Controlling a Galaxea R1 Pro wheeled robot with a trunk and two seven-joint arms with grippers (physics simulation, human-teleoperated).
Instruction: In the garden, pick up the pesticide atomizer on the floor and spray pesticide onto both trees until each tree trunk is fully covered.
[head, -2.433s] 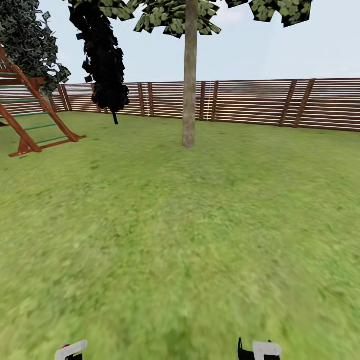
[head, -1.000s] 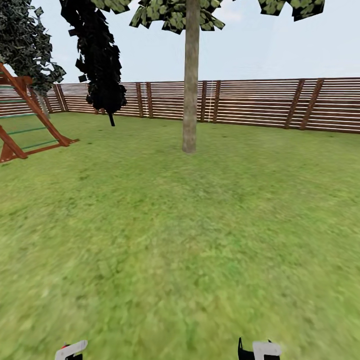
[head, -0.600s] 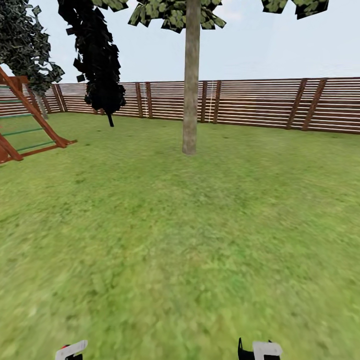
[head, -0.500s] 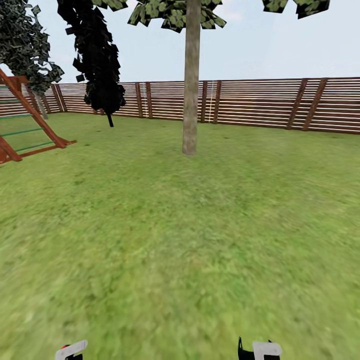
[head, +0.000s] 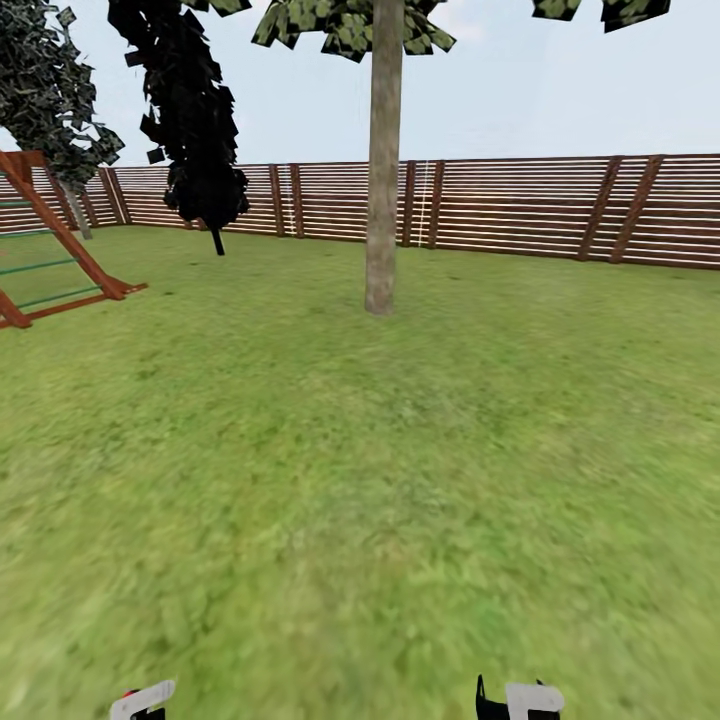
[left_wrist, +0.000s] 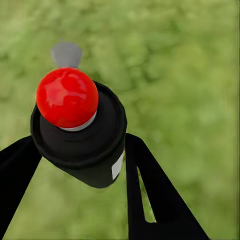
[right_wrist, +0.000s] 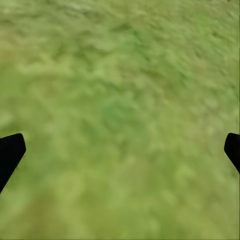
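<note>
My left gripper is shut on the pesticide atomizer, a dark bottle with a round red top, held above blurred grass. Its black fingers press on either side of the bottle. My right gripper is open over the lawn with nothing between its fingers. In the head view, one tree stands ahead near the middle of the garden; its thick pale grey-brown tree trunk rises bare from the grass to blocky green leaves. Both wrists peek in at the bottom edge.
Green lawn stretches from me to the trunk. A brown slatted fence closes the back. A dark thin-stemmed tree stands back left, and a red-brown wooden play frame stands at the far left.
The camera has moved forward over the grass: the trunk looks nearer and the play frame has slid toward the left edge. Both grippers hold the same pose.
</note>
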